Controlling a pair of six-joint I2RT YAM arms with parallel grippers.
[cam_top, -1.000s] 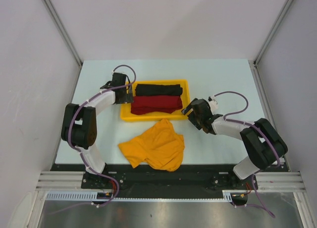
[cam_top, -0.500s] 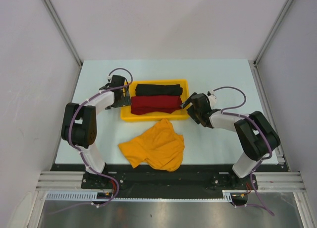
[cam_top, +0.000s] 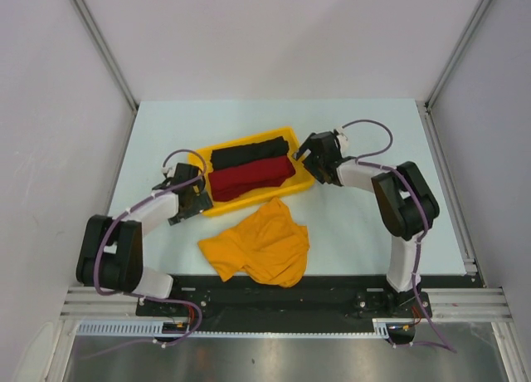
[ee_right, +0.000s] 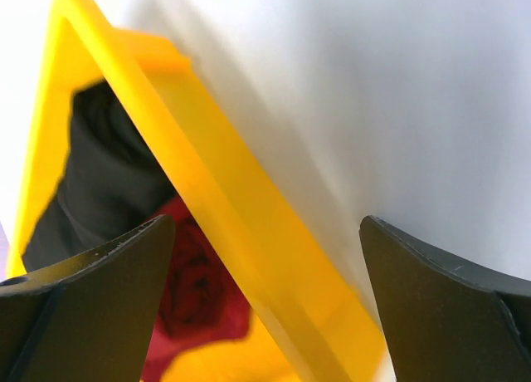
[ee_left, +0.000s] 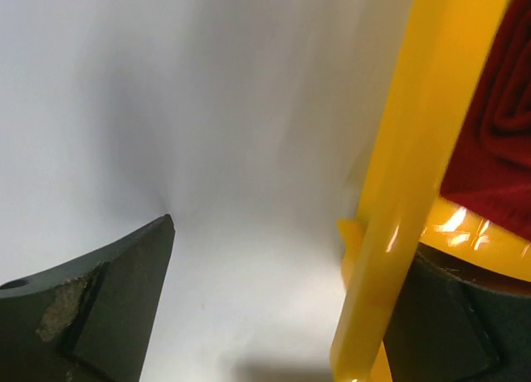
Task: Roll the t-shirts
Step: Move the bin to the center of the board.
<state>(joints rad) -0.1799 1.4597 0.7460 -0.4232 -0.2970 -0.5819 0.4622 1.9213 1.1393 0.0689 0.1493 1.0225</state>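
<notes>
Left gripper [cam_top: 192, 201]: moving at the near-left corner of the tray [ee_left: 402, 174], jaws spread and holding nothing. In the wrist view the rim runs up between the fingers [ee_left: 91, 315], hugging the right one, with lots of bare table [ee_left: 207, 108] on the left finger's side.
Tray: bright yellow, sitting skewed to the table's edges, with the left end nearer the arms and the right end farther off.
Black roll [cam_top: 247, 152]: compact, lying along the tray's far rim.
Dark red roll [cam_top: 249, 178]: snug against the black one on its near side, also inside the tray.
Mustard shirt [cam_top: 259, 245]: loose and crumpled on the table, not rolled. Its top tip comes right up by the tray's near rim, and its lower edge reaches the table's near edge.
Right gripper [cam_top: 307, 156]: at the tray's right end, jaws wide and gripping nothing. The rim crosses the gap between them, and the wrist view shows it touching neither finger.
Table: pale, with a wide bare strip beyond the tray's far rim and more bare surface between the shirt and the right arm.
</notes>
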